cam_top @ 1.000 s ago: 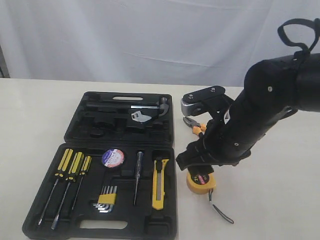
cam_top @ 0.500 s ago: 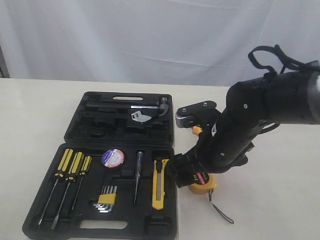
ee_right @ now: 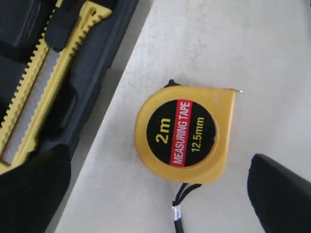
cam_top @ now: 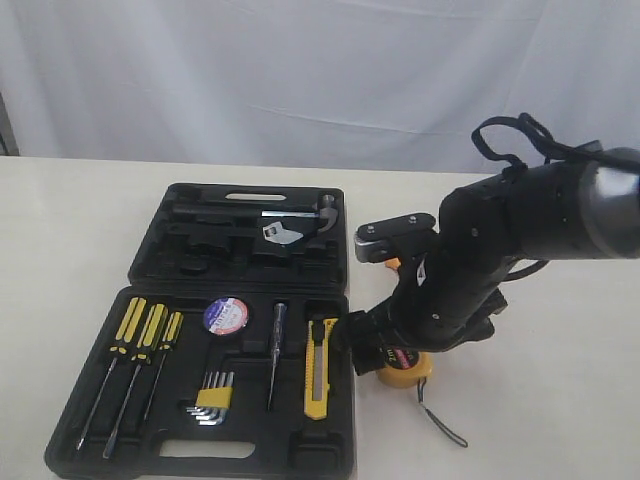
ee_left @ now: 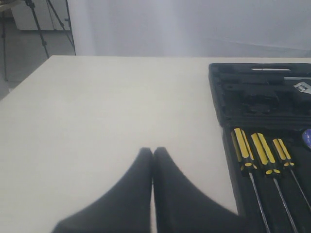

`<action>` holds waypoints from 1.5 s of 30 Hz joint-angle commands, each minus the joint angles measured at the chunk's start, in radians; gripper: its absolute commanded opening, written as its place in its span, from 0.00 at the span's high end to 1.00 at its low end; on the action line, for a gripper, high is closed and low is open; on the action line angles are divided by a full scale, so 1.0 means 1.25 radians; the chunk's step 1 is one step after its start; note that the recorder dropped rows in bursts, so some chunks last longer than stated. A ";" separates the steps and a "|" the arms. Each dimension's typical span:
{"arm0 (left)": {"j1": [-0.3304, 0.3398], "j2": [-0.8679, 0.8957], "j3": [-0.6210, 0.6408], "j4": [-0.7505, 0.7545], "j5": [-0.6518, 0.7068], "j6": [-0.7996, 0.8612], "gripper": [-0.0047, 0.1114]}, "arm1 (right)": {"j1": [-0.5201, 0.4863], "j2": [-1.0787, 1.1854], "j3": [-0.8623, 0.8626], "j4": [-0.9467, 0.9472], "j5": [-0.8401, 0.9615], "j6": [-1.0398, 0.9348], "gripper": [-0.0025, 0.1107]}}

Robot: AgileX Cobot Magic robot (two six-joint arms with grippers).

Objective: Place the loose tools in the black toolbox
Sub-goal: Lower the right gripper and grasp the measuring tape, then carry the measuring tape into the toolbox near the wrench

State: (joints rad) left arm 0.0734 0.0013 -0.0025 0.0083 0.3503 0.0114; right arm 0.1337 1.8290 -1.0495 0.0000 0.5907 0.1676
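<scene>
Table [ee_right: 194,39]: tape measure [ee_right: 183,133] flat between spread right fingers [ee_right: 279,194], untouched.

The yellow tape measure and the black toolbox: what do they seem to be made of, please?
Tape measure: the case looks like smooth yellow plastic with a soft sheen; its round black-and-red label seems printed. The strap looks like black cord, perhaps woven. Toolbox: probably moulded black plastic, matte, judging by its tool-shaped recesses.

The tape measure [ee_right: 183,133] lies on the table [ee_right: 233,48] between the 2 fingers [ee_right: 34,189] of my right gripper [ee_right: 158,191], toolbox [ee_right: 92,53] just beside.
</scene>
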 commanded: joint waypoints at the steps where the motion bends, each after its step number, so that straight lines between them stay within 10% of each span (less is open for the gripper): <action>1: -0.004 -0.001 0.002 -0.007 -0.006 -0.003 0.96 | -0.003 0.004 0.003 -0.013 -0.037 0.021 0.17; 24: -0.004 -0.001 0.002 -0.007 -0.006 -0.003 0.96 | -0.050 0.088 -0.043 0.019 -0.005 -0.039 0.17; 31: -0.004 -0.001 0.002 -0.007 -0.006 -0.003 0.96 | -0.050 0.088 -0.043 0.025 0.001 -0.045 0.45; 41: -0.004 -0.001 0.002 -0.007 -0.006 -0.003 0.96 | -0.050 0.088 -0.043 0.029 0.006 -0.070 0.52; 45: -0.004 -0.001 0.002 -0.007 -0.006 -0.003 0.96 | -0.050 0.088 -0.043 0.029 0.007 -0.069 0.72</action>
State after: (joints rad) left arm 0.0734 0.0013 -0.0025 0.0083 0.3503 0.0114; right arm 0.0756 1.9384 -1.0977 0.0334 0.5873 0.0967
